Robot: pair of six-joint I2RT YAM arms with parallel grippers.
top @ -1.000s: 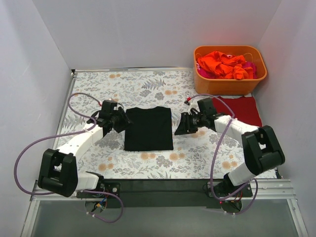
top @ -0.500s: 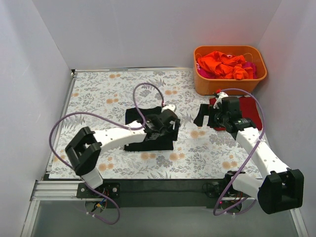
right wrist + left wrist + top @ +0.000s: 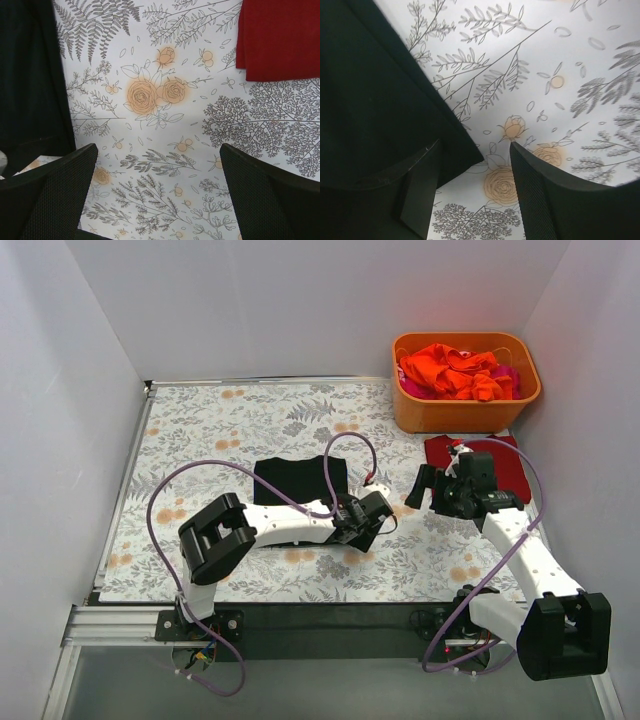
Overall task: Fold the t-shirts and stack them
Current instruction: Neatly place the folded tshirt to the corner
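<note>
A robot lab cell: bare white panels [image 3: 300,300] box in a table [image 3: 200,430] on three sides, a left arm [image 3: 285,523] and right arm [image 3: 520,540] are bolted to a black plate [image 3: 330,618] by an aluminium rail [image 3: 75,625], purple cables [image 3: 150,515] loop loose, and a tub [image 3: 465,412] holds shirts [image 3: 450,370].

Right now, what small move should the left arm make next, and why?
I would probably lower the left gripper and close it on the corner of the black t-shirt. Its jaws stand open with that corner between them, one finger over the fabric, the other over the tablecloth, and it holds nothing. The right gripper is open too, over the tablecloth.
</note>
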